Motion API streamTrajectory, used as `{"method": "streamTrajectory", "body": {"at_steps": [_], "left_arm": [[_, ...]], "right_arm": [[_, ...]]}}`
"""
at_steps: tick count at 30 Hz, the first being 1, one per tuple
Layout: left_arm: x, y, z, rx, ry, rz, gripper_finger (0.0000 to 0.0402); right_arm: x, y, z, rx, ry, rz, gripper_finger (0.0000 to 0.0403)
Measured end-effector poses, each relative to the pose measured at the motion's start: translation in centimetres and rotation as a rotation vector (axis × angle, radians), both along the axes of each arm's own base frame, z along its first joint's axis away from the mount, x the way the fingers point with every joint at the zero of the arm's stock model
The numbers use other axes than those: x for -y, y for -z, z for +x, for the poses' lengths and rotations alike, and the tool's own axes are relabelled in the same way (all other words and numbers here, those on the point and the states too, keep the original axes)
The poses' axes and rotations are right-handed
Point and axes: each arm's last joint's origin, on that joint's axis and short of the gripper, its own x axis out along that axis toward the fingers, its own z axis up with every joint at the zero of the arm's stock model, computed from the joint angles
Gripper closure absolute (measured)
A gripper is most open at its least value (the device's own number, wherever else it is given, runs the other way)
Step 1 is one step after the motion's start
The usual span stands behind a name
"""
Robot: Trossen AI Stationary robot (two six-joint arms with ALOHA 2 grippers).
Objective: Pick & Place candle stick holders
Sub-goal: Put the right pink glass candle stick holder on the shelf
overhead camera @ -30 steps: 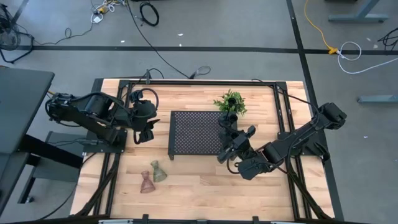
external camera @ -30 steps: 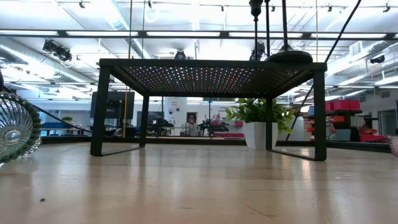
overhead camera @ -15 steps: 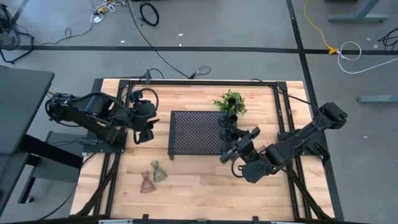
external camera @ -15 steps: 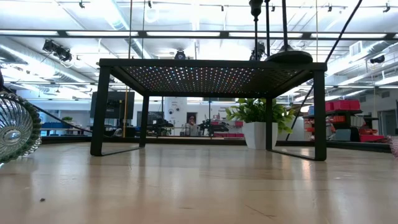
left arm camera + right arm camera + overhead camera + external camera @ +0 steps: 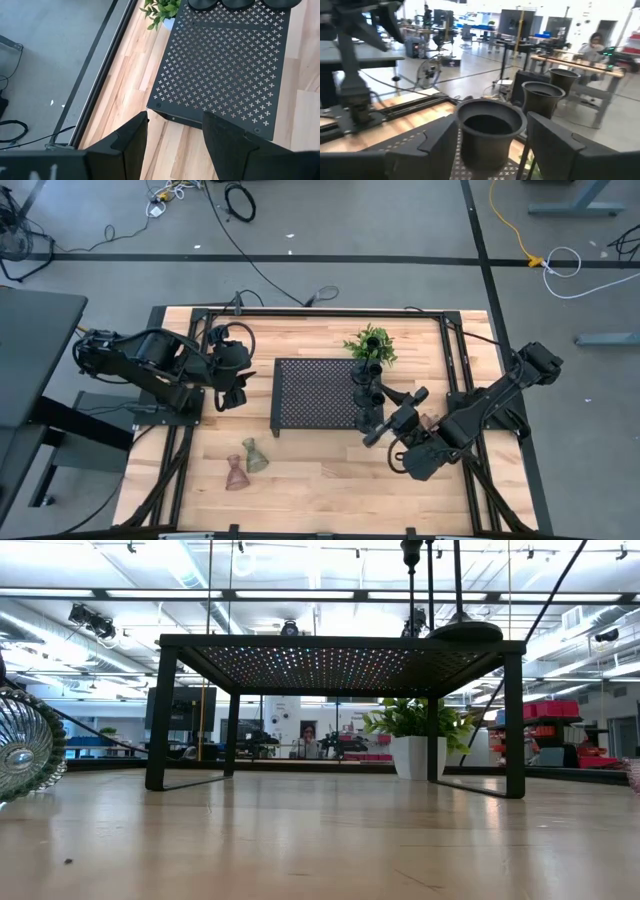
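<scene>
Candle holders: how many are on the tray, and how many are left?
Done: three black holders stand along the tray's right edge. In hand: the right gripper, open, straddles the nearest. Left: at least three glass holders on the wood; the left gripper waits beside the tray.

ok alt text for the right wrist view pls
Three black holders stand in a row on the tray, the nearest between the right gripper's open fingers. Behind lie the table's wood, a lab room and a seated person.

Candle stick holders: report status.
Right pincer open at black holders on tray. Left pincer open, left of tray. At least three glass holders on table. No obstruction.
</scene>
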Motion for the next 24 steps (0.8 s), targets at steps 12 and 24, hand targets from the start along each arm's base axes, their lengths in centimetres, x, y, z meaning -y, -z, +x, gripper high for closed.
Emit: {"method": "streamTrajectory", "body": {"at_steps": [12,24], "left_arm": [[0.0,0.0,0.0,0.000,-0.001,-0.001,0.0209],[0.0,0.0,0.0,-0.001,-0.001,-0.002,0.0209]], "right_arm": [[-2.0,-0.1,-1.7,-0.018,-0.060,-0.037,0.0169],[-4.4,0.0,-3.9,-0.004,-0.162,-0.028,0.0169]]}}
